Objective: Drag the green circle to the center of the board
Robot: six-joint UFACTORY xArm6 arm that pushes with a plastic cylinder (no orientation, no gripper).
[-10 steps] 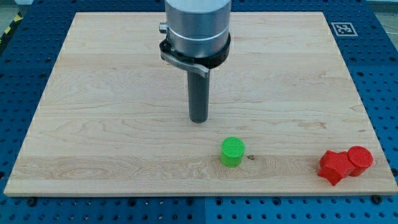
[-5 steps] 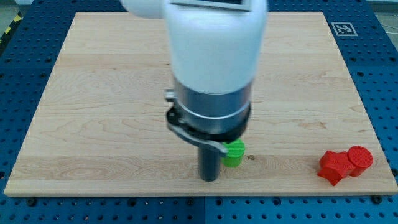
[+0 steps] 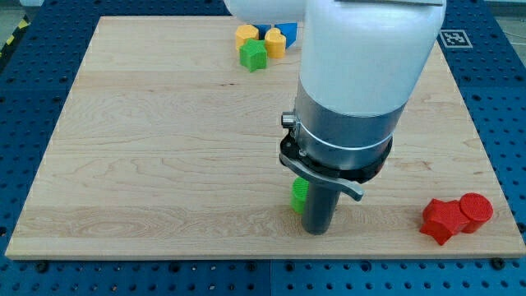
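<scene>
The green circle [image 3: 298, 196] stands near the view's bottom, just right of the middle, mostly hidden behind the rod. Only its left edge shows. My tip [image 3: 317, 231] is on the board just to the right of and below the green circle, close against it; I cannot tell if they touch. The arm's wide grey and white body covers the board above it.
A green block [image 3: 253, 55], two yellow blocks [image 3: 246, 35] [image 3: 274, 43] and two blue blocks [image 3: 287, 34] cluster at the view's top. A red star-like block [image 3: 442, 219] and a red circle [image 3: 476, 209] sit at the bottom right, near the board's edge.
The arm has come down from the board's middle to the bottom, then shifted right. My tip went from left of the green circle to its right and below. The circle has hardly moved.
</scene>
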